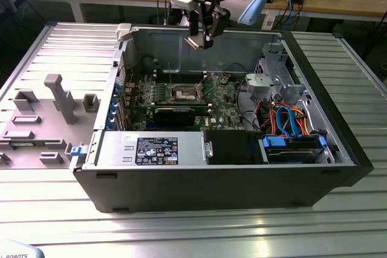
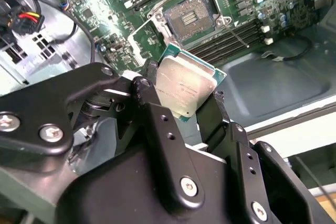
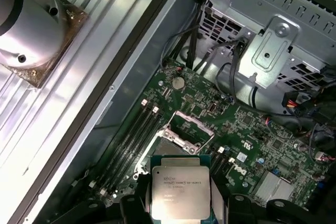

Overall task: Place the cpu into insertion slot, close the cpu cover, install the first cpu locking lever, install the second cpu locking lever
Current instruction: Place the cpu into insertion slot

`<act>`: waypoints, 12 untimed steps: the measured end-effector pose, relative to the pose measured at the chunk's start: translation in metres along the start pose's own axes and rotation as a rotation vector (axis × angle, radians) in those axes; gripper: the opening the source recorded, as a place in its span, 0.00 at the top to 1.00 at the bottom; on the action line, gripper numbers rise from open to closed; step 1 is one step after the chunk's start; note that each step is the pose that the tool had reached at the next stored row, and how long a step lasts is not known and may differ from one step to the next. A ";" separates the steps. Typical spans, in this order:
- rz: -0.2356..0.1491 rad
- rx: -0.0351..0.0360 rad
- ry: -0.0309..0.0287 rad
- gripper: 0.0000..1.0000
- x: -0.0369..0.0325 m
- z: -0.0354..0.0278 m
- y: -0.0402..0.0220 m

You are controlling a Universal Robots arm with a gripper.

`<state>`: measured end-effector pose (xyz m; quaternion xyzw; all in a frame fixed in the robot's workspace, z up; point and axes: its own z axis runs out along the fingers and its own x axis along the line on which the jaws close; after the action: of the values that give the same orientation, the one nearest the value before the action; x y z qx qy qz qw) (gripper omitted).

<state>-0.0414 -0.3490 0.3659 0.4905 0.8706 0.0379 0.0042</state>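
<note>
On the exterior view's left a grey tray [image 1: 45,119] of fixtures lay on the table, just beside the open case [image 1: 211,179]. Over the middle of the case hung the gripper [image 1: 201,35], its fingers [image 2: 149,85] clamped on opposite edges of the cpu [image 1: 195,41], silver top facing both wrist cameras. The cpu was therefore in the air, well above the board [image 1: 224,98] and touching nothing but the fingers.

The slot [image 1: 184,93] sat below the gripper and a little to the exterior view's left of it, bare in the centre. In the first wrist view the cover [image 3: 193,128] looked swung up off the slot, which showed just past the cpu's [image 3: 180,190] edge. I judged the gap to be mostly downward, with a small sideways offset. The chip's edges ran at a clear angle to the slot's frame [image 2: 190,18].

On the exterior view's right stood the drive cage [image 1: 275,80] with its cables.
</note>
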 end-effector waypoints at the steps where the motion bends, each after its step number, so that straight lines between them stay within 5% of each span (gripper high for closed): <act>1: 0.012 -0.0004 -0.0008 0.46 0.0000 0.0002 0.0000; 6: 0.064 -0.0019 -0.0045 0.46 0.0000 0.0011 -0.0001; 12: 0.067 -0.0022 -0.0046 0.46 0.0000 0.0013 -0.0001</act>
<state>-0.0415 -0.3489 0.3646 0.5193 0.8537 0.0379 0.0055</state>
